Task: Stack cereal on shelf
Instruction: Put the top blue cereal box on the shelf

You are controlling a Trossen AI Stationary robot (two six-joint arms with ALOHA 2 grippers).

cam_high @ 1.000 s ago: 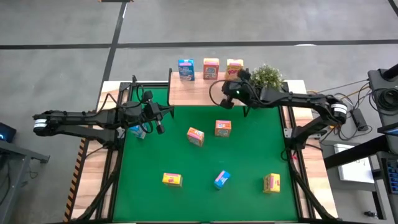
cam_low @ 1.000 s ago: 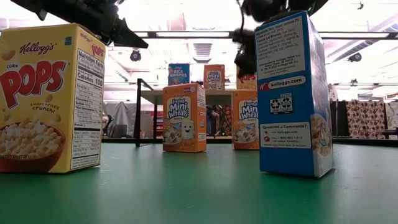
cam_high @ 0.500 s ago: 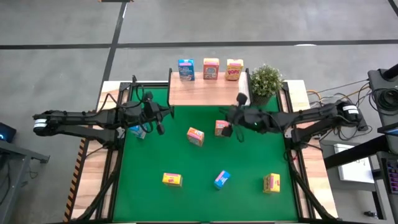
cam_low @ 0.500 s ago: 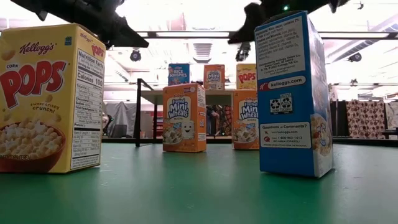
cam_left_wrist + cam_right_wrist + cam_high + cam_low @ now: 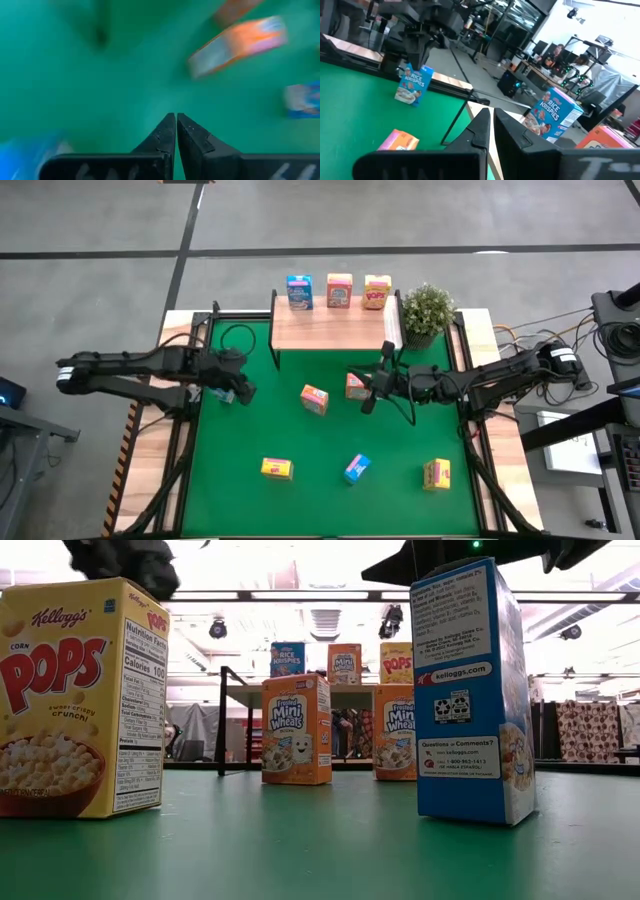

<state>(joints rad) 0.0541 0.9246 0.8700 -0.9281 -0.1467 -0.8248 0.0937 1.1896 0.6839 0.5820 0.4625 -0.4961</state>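
1. The right tool (image 5: 366,398) has drawn back from the shelf (image 5: 330,328) and now hangs beside an orange-red box (image 5: 356,385) on the table (image 5: 300,440), fingers pressed together, holding nothing.
2. Three cereal boxes stand on the shelf; the yellow box (image 5: 376,291) there looks freshly placed.
3. The left tool (image 5: 243,392), also pressed together and empty, has moved over the blue box (image 5: 216,392).
4. Six boxes remain on the table.

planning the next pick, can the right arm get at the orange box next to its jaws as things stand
Probably yes. In the high view the right gripper hovers right beside the orange box, with bare green mat around it and the other orange box standing apart. Its jaws are shut, so they must open first.
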